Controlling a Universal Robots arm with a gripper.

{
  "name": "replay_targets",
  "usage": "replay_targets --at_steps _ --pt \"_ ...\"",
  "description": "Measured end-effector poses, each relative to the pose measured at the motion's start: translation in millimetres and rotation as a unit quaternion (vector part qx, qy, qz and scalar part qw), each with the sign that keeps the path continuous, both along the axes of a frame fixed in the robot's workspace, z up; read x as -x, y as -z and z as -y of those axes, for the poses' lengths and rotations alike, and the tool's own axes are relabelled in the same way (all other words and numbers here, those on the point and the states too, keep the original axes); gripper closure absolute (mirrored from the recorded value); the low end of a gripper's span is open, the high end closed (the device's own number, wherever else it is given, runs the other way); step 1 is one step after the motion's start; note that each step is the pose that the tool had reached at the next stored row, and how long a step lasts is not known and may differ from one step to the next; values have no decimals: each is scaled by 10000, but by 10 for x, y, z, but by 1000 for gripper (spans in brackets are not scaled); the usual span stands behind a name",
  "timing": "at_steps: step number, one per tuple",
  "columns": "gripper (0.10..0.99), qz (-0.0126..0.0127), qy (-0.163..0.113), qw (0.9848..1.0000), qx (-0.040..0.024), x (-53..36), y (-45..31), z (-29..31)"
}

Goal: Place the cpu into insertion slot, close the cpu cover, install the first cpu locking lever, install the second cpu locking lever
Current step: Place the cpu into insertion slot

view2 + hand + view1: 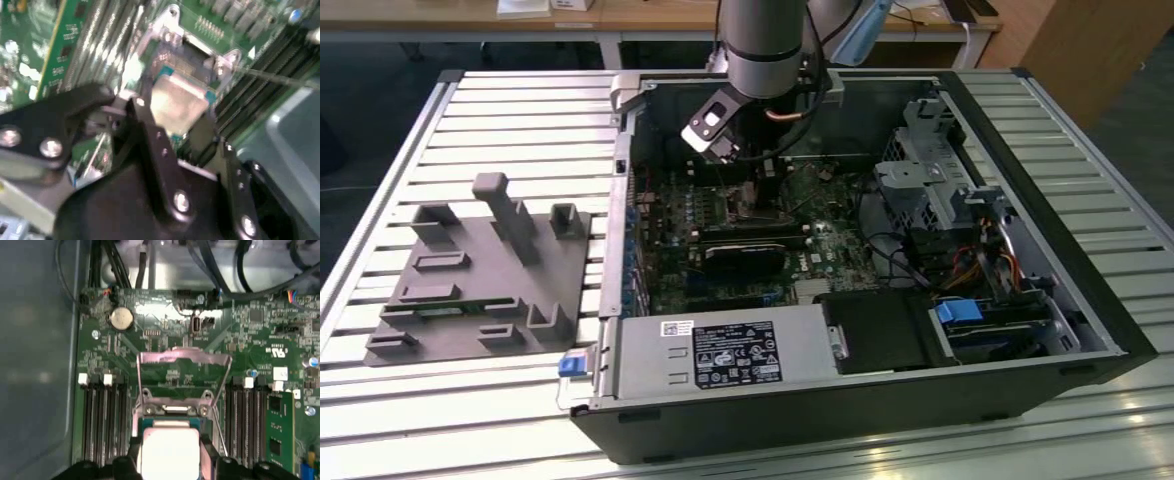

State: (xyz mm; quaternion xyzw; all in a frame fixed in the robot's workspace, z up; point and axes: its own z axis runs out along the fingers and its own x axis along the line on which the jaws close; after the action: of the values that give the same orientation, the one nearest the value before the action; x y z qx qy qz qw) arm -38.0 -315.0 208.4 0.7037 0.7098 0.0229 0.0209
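Note:
In both wrist views the cpu (170,447) (175,97), a flat square chip with a silvery top, sits between two black fingers (207,455), with my gripper (170,459) (175,114) shut on it. It hangs low over the insertion slot (172,411) (197,52), whose silvery rim shows just beyond the chip's edge. The cpu cover (182,359) stands swung up and open behind the slot. A thin wire locking lever (218,432) (272,77) angles up beside the socket. In the exterior view my gripper (754,190) reaches down into the open computer case (1067,300).
Long memory slots (102,420) (247,420) flank the socket, with a green card (280,435) and a coin battery (121,318) nearby. A black heatsink block (747,248), power supply (720,355) and drive cage (927,175) crowd the case. A grey fixture (480,270) lies on the slatted table.

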Motion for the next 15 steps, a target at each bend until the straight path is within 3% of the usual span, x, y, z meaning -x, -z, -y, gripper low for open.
replay_targets --at_steps 15 --pt "545 0 0 10000 -5 0 -20 0"
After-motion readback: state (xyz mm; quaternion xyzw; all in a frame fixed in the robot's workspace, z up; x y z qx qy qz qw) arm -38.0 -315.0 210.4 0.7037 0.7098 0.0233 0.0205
